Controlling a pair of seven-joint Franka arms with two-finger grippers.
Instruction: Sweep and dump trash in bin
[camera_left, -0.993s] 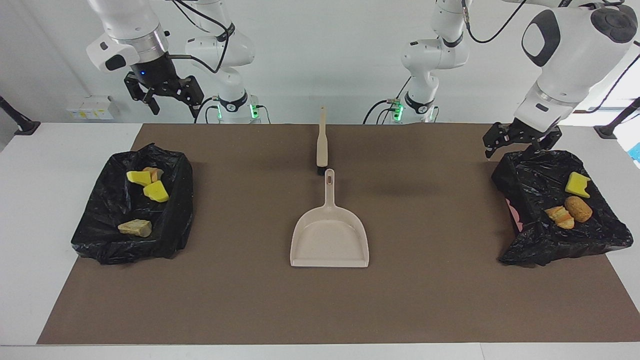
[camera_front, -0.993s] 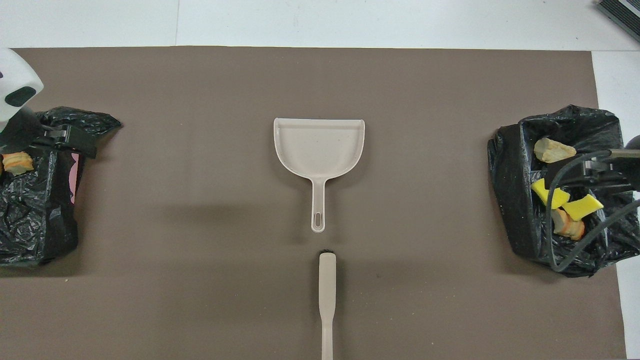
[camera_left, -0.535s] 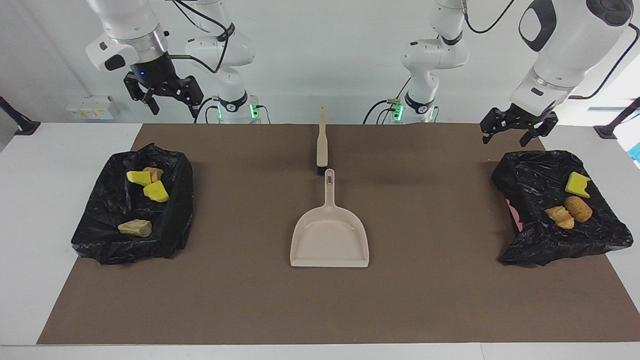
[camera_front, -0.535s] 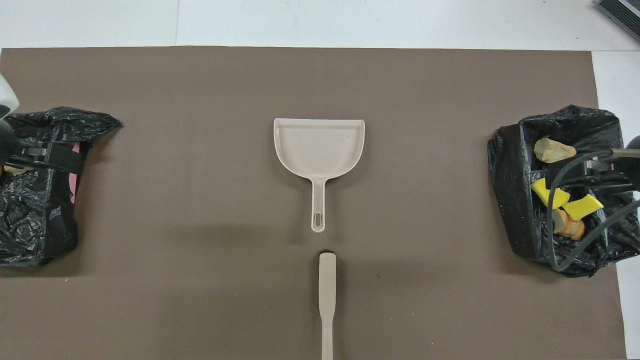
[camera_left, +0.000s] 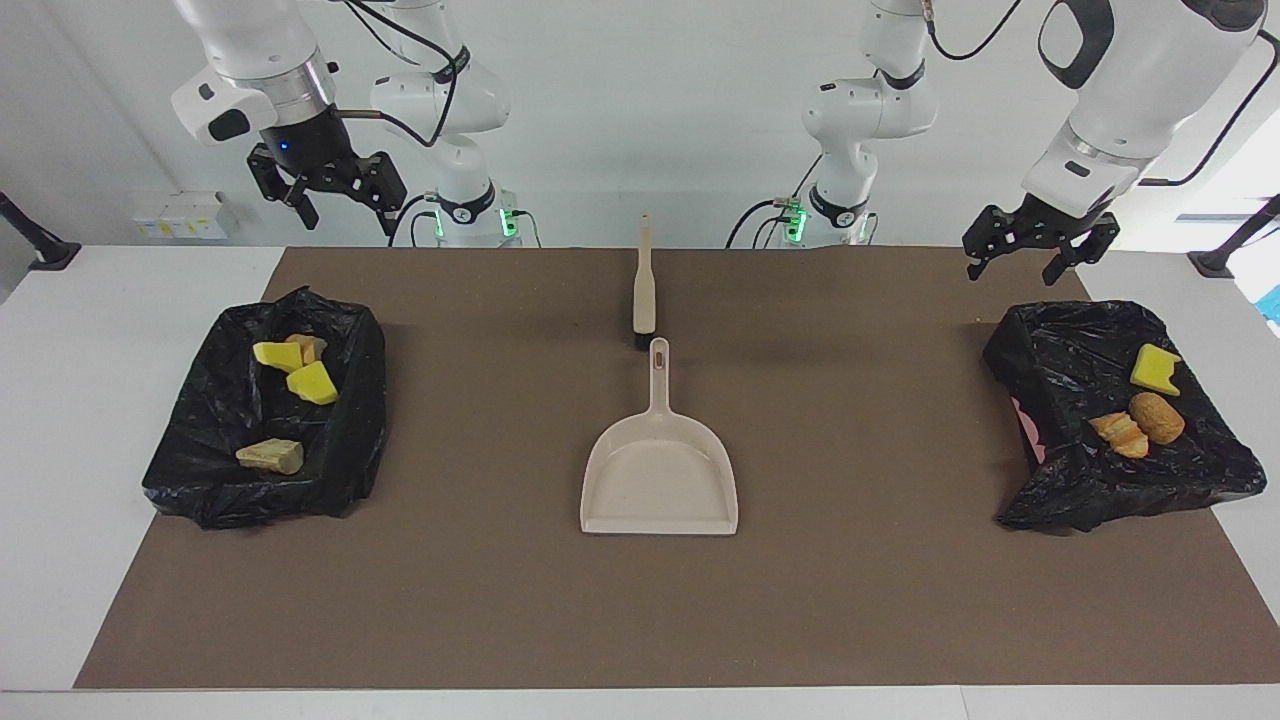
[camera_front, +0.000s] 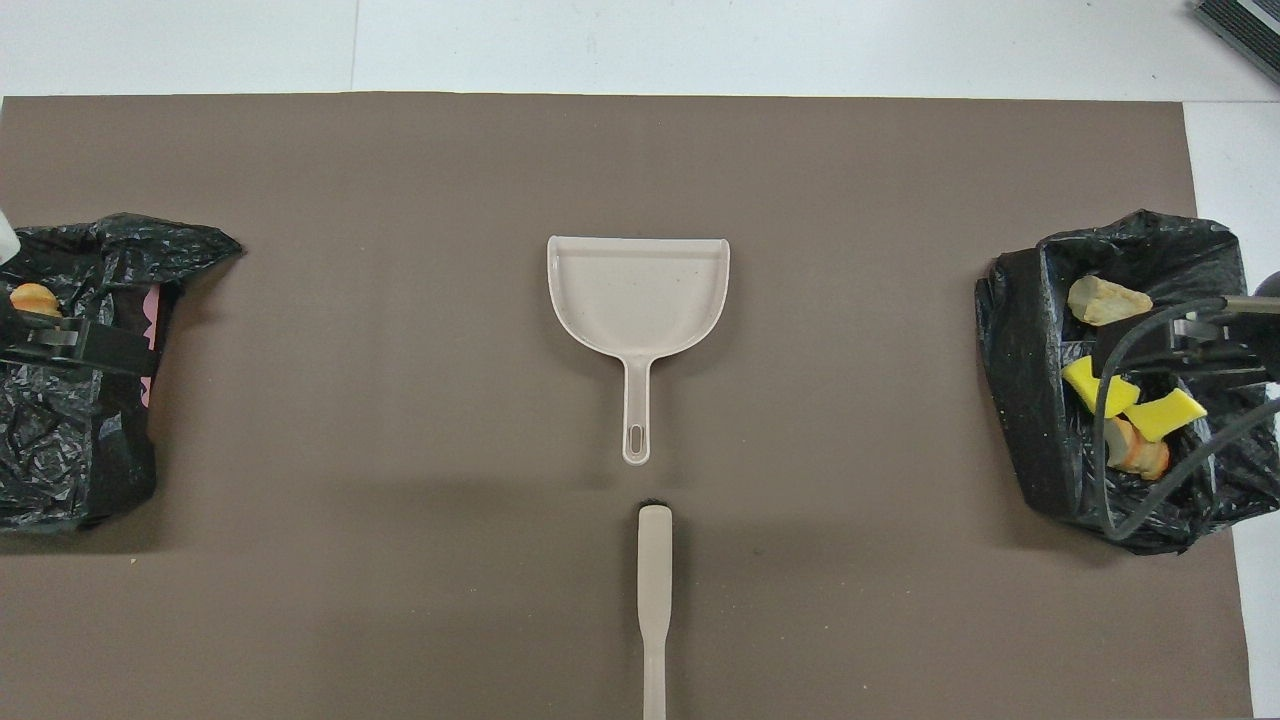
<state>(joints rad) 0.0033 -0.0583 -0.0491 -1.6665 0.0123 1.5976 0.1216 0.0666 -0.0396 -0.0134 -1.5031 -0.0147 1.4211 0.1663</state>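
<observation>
The trash lies in two black-bagged bins. The bin (camera_left: 350, 440) at the right arm's end holds yellow sponge chunks (camera_left: 313, 383), an orange piece (camera_left: 308, 346) and a tan piece (camera_left: 270, 456). A yellow sponge (camera_left: 1155, 368) and two bread pieces (camera_left: 1157, 417) are in the bin (camera_left: 1060, 490) at the left arm's end. My left gripper (camera_left: 1012, 270) hangs open and empty over that bin's rim. High over the other bin, my right gripper (camera_left: 345, 215) waits open and empty. The beige dustpan (camera_left: 660, 475) lies mid-mat, and the brush (camera_left: 644, 290) lies just off its handle, nearer the robots.
A brown mat (camera_left: 860, 600) covers most of the white table. The dustpan (camera_front: 638, 295) has its mouth turned away from the robots, and the brush (camera_front: 654, 580) lies in line with its handle. Cables hang from the right arm over its bin (camera_front: 1030, 400).
My left gripper has shifted only slightly and is still over the rim of the bin at its end. The right arm, dustpan, brush and trash have stayed put.
</observation>
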